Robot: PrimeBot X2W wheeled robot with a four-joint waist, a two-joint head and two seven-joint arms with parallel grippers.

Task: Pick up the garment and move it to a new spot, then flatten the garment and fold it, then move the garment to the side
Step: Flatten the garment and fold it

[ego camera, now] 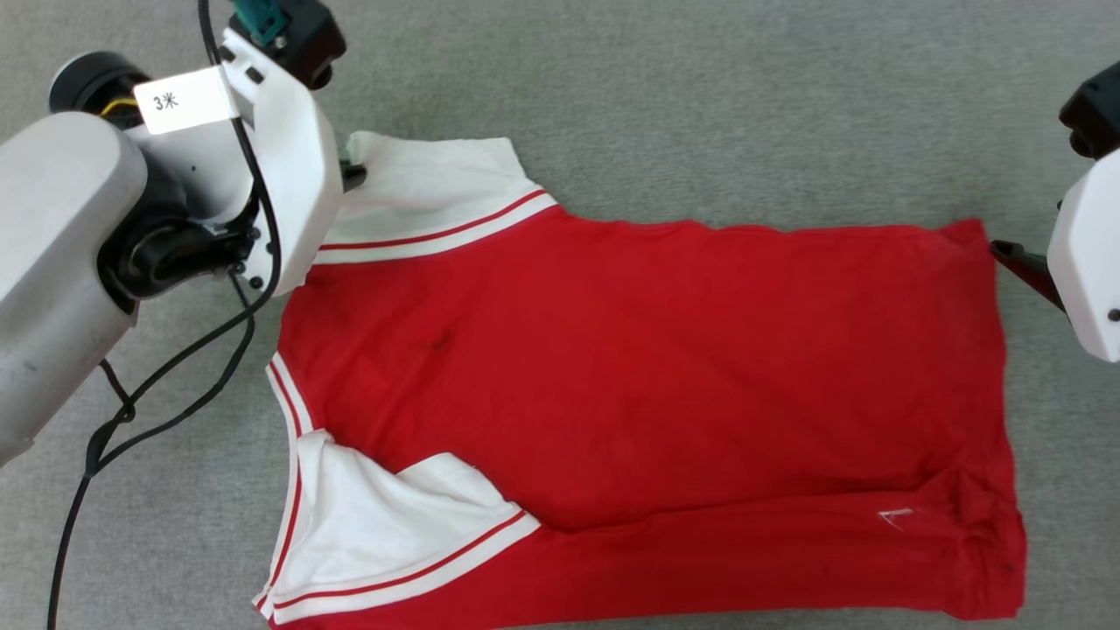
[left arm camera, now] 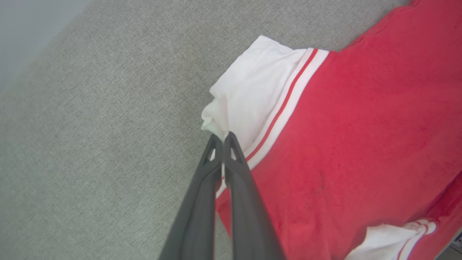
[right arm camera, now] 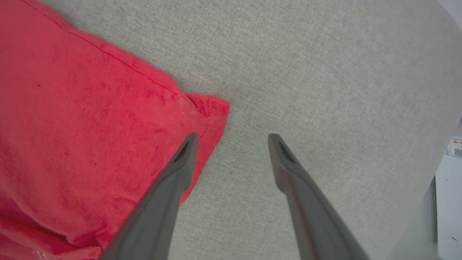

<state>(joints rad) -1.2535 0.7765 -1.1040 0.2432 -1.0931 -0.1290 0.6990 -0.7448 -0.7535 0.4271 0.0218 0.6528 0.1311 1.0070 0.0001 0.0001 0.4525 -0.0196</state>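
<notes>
The garment (ego camera: 630, 367), a red shirt with white sleeves and striped trim, lies spread on the grey surface with its plain red face up. My left gripper (left arm camera: 222, 136) is shut on the bunched edge of the far white sleeve (left arm camera: 249, 97); in the head view its tip (ego camera: 353, 175) pokes out from under the white wrist housing. My right gripper (right arm camera: 232, 139) stands open at the garment's far hem corner (right arm camera: 213, 108), with one finger (right arm camera: 180, 166) over the red cloth and the other over bare surface. In the head view the right gripper (ego camera: 1006, 255) sits beside that corner.
A black cable (ego camera: 175, 385) hangs from my left arm over the grey cloth surface (ego camera: 700, 105). A white object with a label (right arm camera: 449, 202) lies past the surface's edge in the right wrist view. The near sleeve (ego camera: 376, 525) is folded inward over the red body.
</notes>
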